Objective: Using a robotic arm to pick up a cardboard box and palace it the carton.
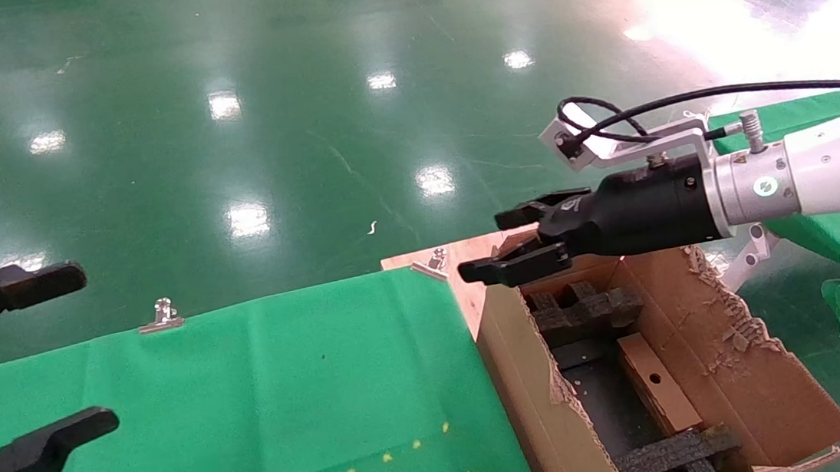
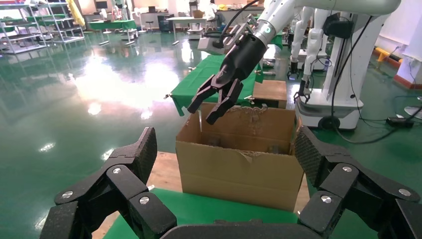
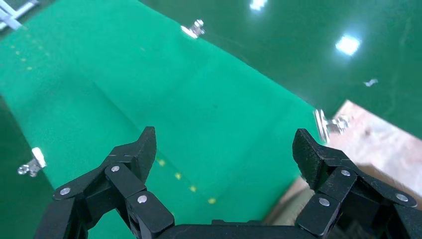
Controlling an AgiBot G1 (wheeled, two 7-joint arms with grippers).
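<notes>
**Right hand empty above the carton, cardboard box already inside**

We see the robotic arm (image 1: 837, 169) reaching in from the right, its right hand (image 1: 507, 247) hovering over the far end of the carton (image 1: 740, 359). Its fingers are spread wide and hold nothing; the right wrist view confirms the wide gap, with only the green cloth (image 3: 149, 94) of the bench and a wooden board (image 3: 378, 144) showing beyond them. We find the cardboard box (image 1: 656, 383) lying inside the carton, between two black foam inserts (image 1: 585, 309), with a round hole on its upper face. The carton stands just beside the bench's right edge, its flaps up and torn along the rims. Our left hand (image 1: 7, 387) waits at the bench's left side, well apart from the carton, fingers also wide open and empty. Metal clips (image 1: 162, 315) pin the cloth at the far edge.
</notes>
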